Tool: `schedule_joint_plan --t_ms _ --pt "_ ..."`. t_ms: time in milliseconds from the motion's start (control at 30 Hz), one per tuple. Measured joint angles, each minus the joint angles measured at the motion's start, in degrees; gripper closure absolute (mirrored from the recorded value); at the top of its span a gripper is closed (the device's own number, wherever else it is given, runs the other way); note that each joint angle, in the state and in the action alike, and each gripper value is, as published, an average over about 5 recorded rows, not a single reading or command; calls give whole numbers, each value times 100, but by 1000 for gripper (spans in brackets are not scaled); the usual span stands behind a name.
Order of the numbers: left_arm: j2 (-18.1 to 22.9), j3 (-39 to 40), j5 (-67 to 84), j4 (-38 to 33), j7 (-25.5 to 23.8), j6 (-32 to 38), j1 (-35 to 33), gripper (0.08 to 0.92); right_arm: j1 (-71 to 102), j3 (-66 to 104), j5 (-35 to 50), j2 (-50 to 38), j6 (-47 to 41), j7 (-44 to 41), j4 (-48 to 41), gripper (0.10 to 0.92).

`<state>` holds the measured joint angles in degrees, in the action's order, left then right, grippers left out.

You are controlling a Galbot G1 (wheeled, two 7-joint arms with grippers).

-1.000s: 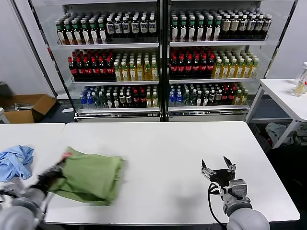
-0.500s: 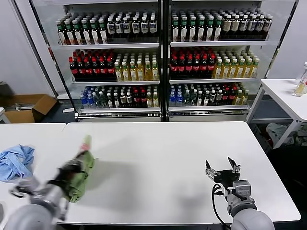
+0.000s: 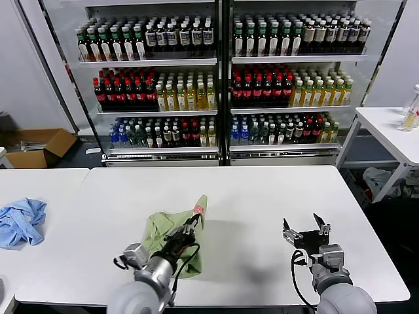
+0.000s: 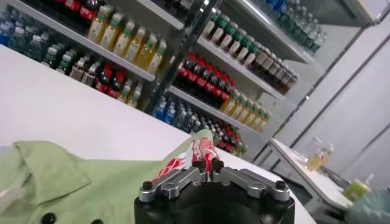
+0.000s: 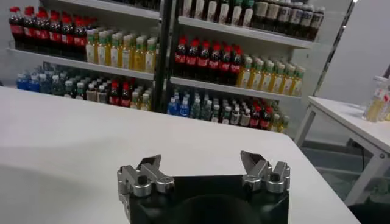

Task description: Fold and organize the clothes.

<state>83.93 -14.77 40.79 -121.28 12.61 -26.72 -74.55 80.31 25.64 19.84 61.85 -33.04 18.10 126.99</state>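
The light green polo shirt (image 3: 167, 230) hangs from my left gripper over the white table (image 3: 249, 196), left of the middle near the front. My left gripper (image 3: 194, 221) is shut on a part of it with the red-and-white print. In the left wrist view the shirt (image 4: 73, 182) spreads below my left gripper (image 4: 207, 165), with the printed cloth pinched between the closed jaws and dark buttons showing. My right gripper (image 3: 305, 227) hovers open and empty over the front right of the table; in the right wrist view the right gripper (image 5: 201, 167) has its jaws wide apart.
A light blue cloth garment (image 3: 19, 221) lies on the adjoining table at far left. Glass-door coolers full of bottles (image 3: 216, 78) stand behind the table. A second white table (image 3: 393, 127) stands at right, a cardboard box (image 3: 39, 147) on the floor at left.
My left gripper has swung rightwards with the shirt, from the table's left front edge towards its middle. The shirt went from spread, to bunched, to draped. The right gripper has barely moved.
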Motion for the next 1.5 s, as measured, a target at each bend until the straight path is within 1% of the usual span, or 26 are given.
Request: schedule_joint_plan --t_ms 100,200,333,467,600,733,867,967,1167,1233,1300,1500 --pt "119 149 -143 119 -8 130 109 861 -12 7 12 -25 -1 -1 16 203" --pt "153 244 -305 161 -97 244 150 779 -52 -9 26 -39 -2 -3 20 203" --pt "87 258 -584 120 -346 401 140 667 -125 -58 44 -40 -3 -9 14 203" --pt "-107 91 -887 -62 -622 554 64 546 -215 -150 87 -3 -4 -40 -27 203" --pt "-394 -259 -1192 -318 -817 722 -113 433 -323 -320 233 68 -8 -46 -82 203" --pt "-664 -693 -1508 -492 -923 894 -384 320 -448 -629 499 160 -11 -9 -171 203" --pt "-808 -1048 -1765 -640 -964 1036 -680 213 -636 -1085 777 289 -13 51 -385 203" --pt "-856 -1226 -1935 -706 -985 1111 -875 183 -803 -1424 962 395 -15 66 -603 203" --pt "-873 -1502 -2107 -767 -991 1184 -1074 177 -1119 -1867 1216 577 -15 69 -1098 204" --pt "-882 -1551 -2137 -777 -991 1198 -1111 177 -1197 -1946 1282 611 -15 69 -1253 222" --pt "-891 -1589 -2162 -780 -991 1205 -1135 177 -1262 -2005 1350 628 -15 61 -1377 259" --pt "-877 -1646 -2215 -759 -984 1216 -1169 177 -1422 -2102 1549 660 -14 -2 -1619 423"
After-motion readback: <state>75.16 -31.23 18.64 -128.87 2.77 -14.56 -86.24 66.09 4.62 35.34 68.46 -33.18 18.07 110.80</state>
